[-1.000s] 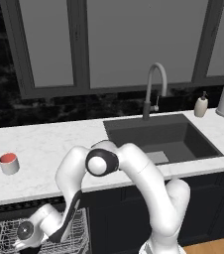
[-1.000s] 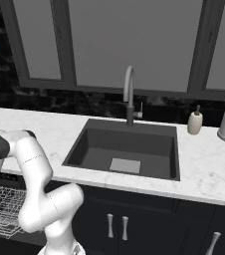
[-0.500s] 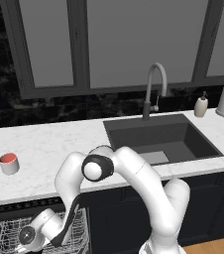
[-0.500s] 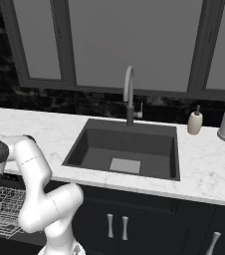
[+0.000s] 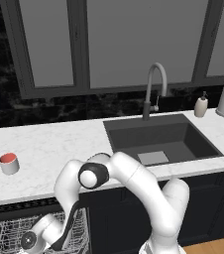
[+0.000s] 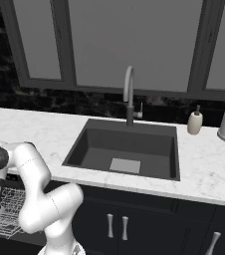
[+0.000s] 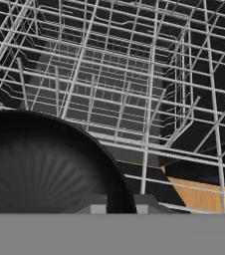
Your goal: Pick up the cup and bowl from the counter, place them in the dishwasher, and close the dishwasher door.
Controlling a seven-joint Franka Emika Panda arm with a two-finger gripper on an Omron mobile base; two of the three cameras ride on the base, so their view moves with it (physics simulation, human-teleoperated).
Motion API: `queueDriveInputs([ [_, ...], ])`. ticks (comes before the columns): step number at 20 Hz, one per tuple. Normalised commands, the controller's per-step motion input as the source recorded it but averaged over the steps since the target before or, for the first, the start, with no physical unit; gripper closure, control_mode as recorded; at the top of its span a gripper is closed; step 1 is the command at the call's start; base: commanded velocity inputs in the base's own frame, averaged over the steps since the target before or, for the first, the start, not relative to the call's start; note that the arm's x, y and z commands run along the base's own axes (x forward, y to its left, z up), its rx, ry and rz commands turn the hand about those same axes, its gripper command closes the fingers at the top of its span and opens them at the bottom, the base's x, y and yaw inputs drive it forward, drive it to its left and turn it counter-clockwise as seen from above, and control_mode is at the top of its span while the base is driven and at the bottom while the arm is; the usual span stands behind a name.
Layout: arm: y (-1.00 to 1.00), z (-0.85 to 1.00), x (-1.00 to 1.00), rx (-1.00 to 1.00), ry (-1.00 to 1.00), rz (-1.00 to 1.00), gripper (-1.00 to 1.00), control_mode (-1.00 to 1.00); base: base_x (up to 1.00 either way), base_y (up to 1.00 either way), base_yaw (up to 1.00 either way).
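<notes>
My pincer hangs low over the white wire rack inside the dishwasher, its tips straddling the black bowl's rim; whether they grip it, I cannot tell. The cup stands on the marble surface, left of the sink.

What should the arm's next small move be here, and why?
Probably finish opening the gripper and lift clear: the bowl sits low over the dishwasher rack at the fingertips, while the cup waits on the counter.
</notes>
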Motion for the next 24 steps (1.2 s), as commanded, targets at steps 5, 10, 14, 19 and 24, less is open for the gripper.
queueDriveInputs([
  [5,0.0,-0.38,0.0,-0.02,-0.01,0.0,1.0,-1.0,0.0,0.0,0.0],
  [10,0.07,-0.03,0.36,-0.01,-0.07,0.0,1.0,-1.0,0.0,0.0,0.0],
  [14,0.11,0.04,0.61,0.0,0.0,0.0,1.0,-1.0,0.0,0.0,0.0],
  [19,0.05,0.0,0.5,0.0,0.0,0.0,1.0,-1.0,0.0,0.0,0.0],
  [24,0.0,-0.39,0.75,-0.02,0.0,0.0,1.0,-1.0,0.0,0.0,0.0],
])
